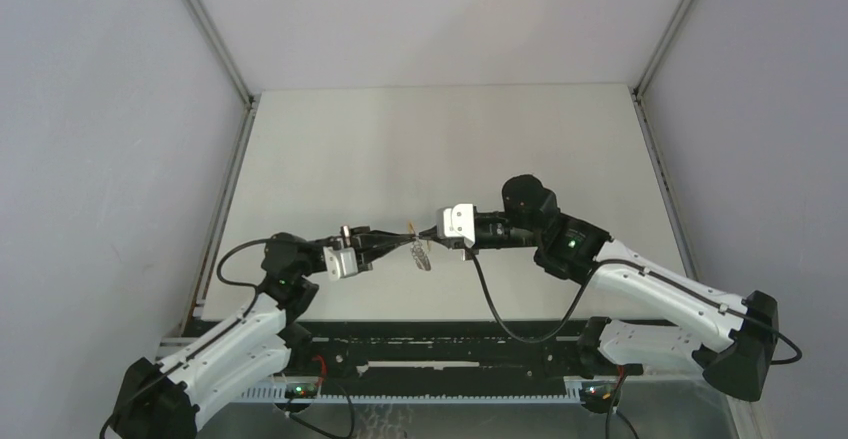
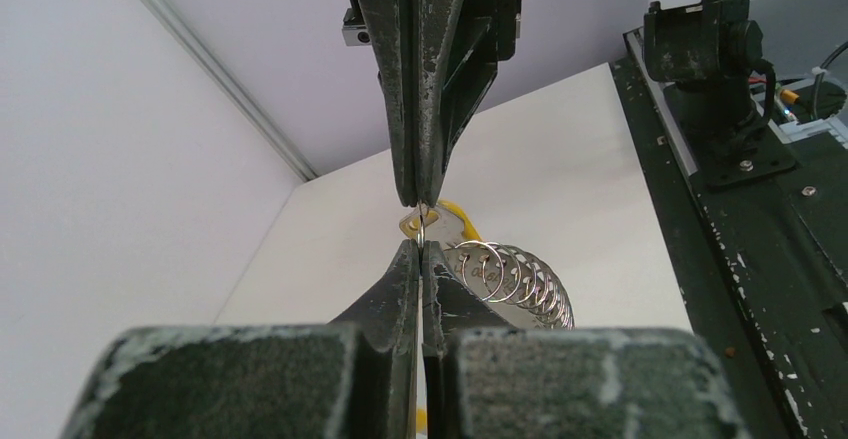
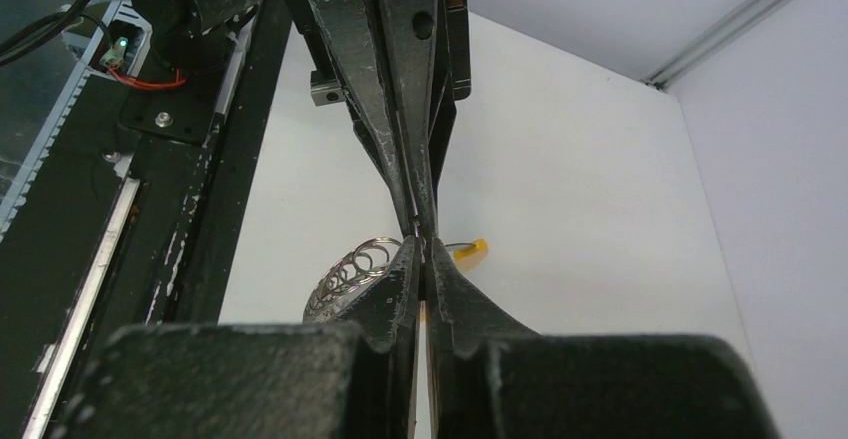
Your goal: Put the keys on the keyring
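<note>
My left gripper (image 1: 400, 241) and right gripper (image 1: 428, 232) meet tip to tip above the table's middle. Both are shut on the thin grey keyring (image 2: 421, 231), which I see edge-on. Its yellow-orange section (image 2: 458, 217) curves away behind the tips and also shows in the right wrist view (image 3: 470, 250). A small yellowish key head (image 2: 410, 223) with a hole sits on the ring wire between the two pairs of fingertips. A bunch of small steel rings (image 2: 520, 281) hangs beside my left fingers; it also shows in the right wrist view (image 3: 345, 277) and from above (image 1: 421, 253). No green-headed key is in view.
The white table (image 1: 440, 149) is enclosed by grey walls with metal corner posts (image 1: 210, 29). A black rail (image 1: 450, 344) with the arm bases runs along the near edge. The right arm's base (image 2: 705, 49) shows in the left wrist view.
</note>
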